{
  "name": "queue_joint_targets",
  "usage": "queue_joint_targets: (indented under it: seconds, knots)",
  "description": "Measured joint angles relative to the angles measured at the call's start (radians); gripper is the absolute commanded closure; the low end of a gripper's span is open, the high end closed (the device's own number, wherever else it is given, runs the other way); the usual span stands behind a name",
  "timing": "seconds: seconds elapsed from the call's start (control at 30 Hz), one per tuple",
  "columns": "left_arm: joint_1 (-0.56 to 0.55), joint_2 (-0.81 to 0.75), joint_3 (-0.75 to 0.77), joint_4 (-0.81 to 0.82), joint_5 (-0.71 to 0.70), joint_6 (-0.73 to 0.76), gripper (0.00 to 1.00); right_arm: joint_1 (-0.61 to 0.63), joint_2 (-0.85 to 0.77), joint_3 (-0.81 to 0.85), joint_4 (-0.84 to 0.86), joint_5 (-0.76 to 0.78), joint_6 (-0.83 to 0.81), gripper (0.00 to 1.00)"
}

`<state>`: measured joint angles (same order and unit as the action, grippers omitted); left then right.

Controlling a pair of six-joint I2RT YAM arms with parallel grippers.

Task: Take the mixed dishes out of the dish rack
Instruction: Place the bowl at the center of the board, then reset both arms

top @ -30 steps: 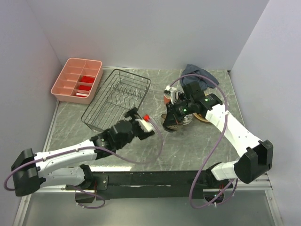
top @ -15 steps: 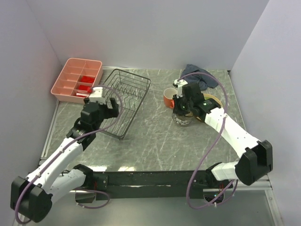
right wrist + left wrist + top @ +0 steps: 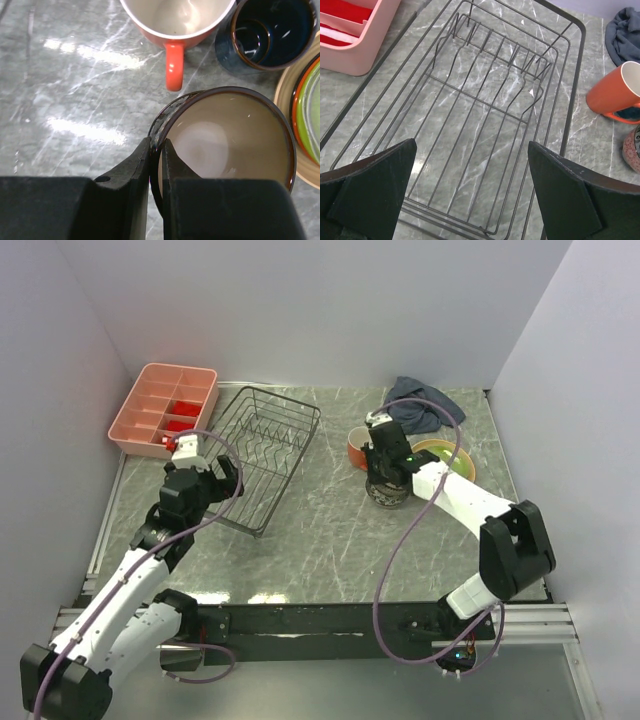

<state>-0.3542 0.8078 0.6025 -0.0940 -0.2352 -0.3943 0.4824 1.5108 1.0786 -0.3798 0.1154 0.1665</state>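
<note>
The black wire dish rack [image 3: 268, 440] stands with nothing in it [image 3: 485, 115]. My left gripper [image 3: 212, 476] hangs open over its near left side [image 3: 471, 150]. My right gripper [image 3: 384, 476] is shut on the near rim of a dark-rimmed bowl [image 3: 225, 145], one finger inside and one outside [image 3: 156, 145]. The bowl [image 3: 387, 494] sits in another bowl on the table. Just beyond it are the orange mug [image 3: 177, 20], the dark blue cup [image 3: 267, 32], and, to the right, the lime green plate [image 3: 310, 112] lying on the tan-yellow plate [image 3: 447, 454].
A pink compartment tray [image 3: 165, 408] with red pieces stands at the back left beside the rack. A crumpled blue-grey cloth [image 3: 420, 405] lies at the back behind the mug. White walls close in the table on three sides.
My left arm has swung from the table's middle to the left, over the rack's near side. My right gripper has brought the bowl in beside the mug, still shut on it.
</note>
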Motion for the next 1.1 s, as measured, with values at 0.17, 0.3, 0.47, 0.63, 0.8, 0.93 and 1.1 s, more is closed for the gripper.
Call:
queue_joint_targets:
  seconds: [0.17,0.3,0.47,0.63,0.8,0.93,1.1]
  knots:
    - [0.0,-0.057,-0.034,-0.002,-0.006,0.005,0.01,0.015,0.049,-0.027,0.055,0.047,0.029,0.91]
    - [0.0,-0.06,-0.038,-0.001,-0.008,0.007,0.01,0.032,0.06,-0.069,0.095,0.089,0.054,0.66]
    - [0.0,-0.059,-0.042,-0.001,-0.008,0.007,0.01,0.043,0.066,-0.09,0.142,0.154,0.085,0.41]
    - [0.0,-0.059,-0.042,-0.001,-0.008,0.005,0.01,0.055,0.038,-0.099,0.161,0.175,0.111,0.2]
    - [0.0,-0.05,-0.031,-0.01,-0.008,-0.012,0.01,0.07,-0.075,-0.111,0.162,0.123,0.147,0.07]
    - [0.0,-0.008,0.023,-0.051,-0.008,-0.045,0.01,0.071,-0.175,-0.11,0.166,0.1,0.164,0.03]
    - [0.0,0.022,0.104,-0.115,-0.028,-0.09,0.01,0.048,-0.288,-0.108,0.152,0.081,0.168,0.0]
